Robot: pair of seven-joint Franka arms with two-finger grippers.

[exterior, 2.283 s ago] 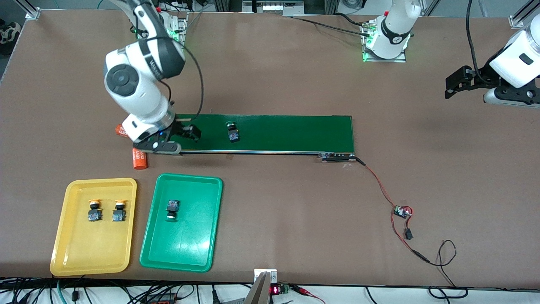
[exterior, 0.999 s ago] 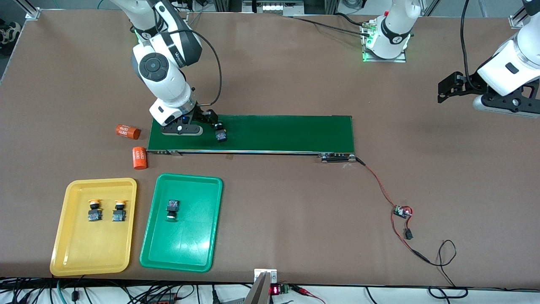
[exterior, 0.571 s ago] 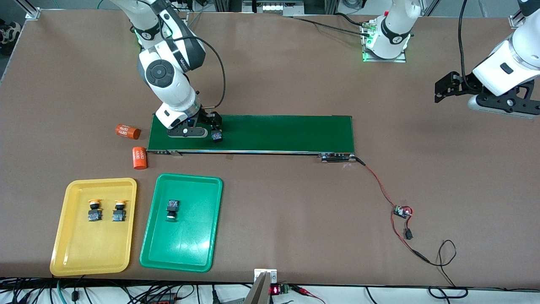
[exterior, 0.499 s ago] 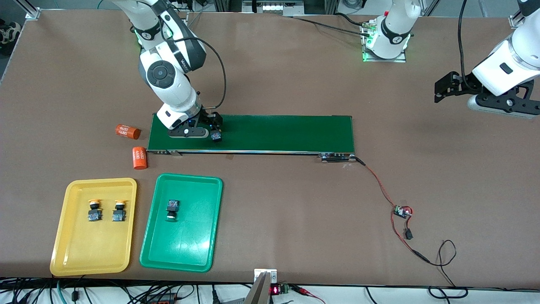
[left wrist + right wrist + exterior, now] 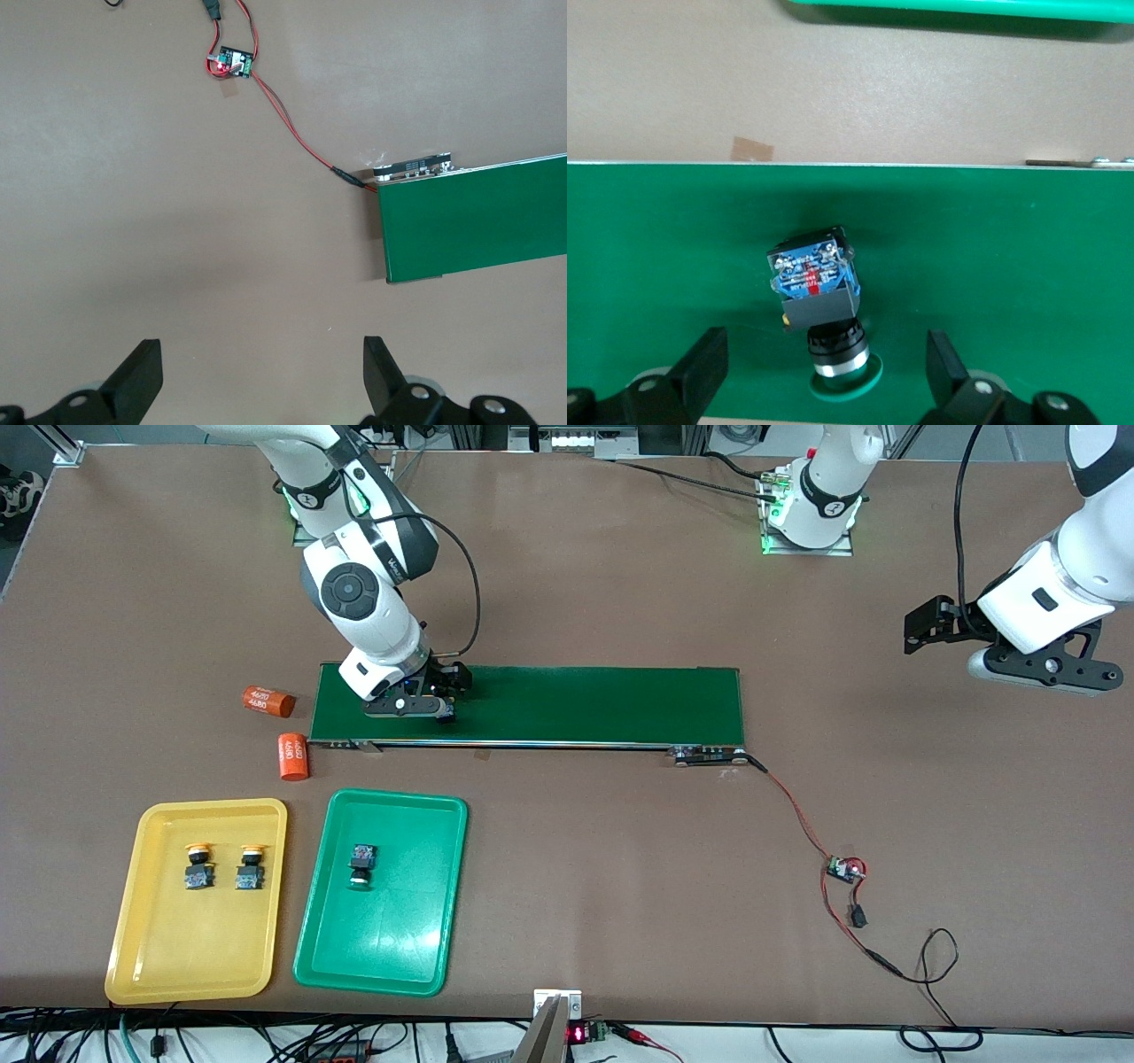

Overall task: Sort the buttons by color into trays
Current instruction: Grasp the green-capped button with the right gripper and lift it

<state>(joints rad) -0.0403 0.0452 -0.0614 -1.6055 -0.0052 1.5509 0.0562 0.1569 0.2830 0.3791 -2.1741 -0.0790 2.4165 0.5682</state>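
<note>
Right gripper [image 5: 824, 372] is hanging wide open astride a green-capped button [image 5: 819, 305] on the conveyor belt [image 5: 576, 704], left-centre of frame; left gripper [image 5: 261, 381] is waiting, wide open.

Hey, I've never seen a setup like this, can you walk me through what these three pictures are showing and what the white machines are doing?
These are two white robot arms at a brown table. One picture looks down from a high camera facing them; the other two come from small cameras on each arm's wrist.

A dark green conveyor belt lies on the table. Nearer the camera sit a yellow tray holding two yellow-capped buttons, and a green tray holding one green-capped button. Two orange cylinders lie beside the belt.

The right gripper is low over the belt, open, its fingers on either side of the last green-capped button, not yet gripping it. The left gripper waits, open and empty, over bare table near the belt's other end, where red wires lead to a small circuit board.
</note>
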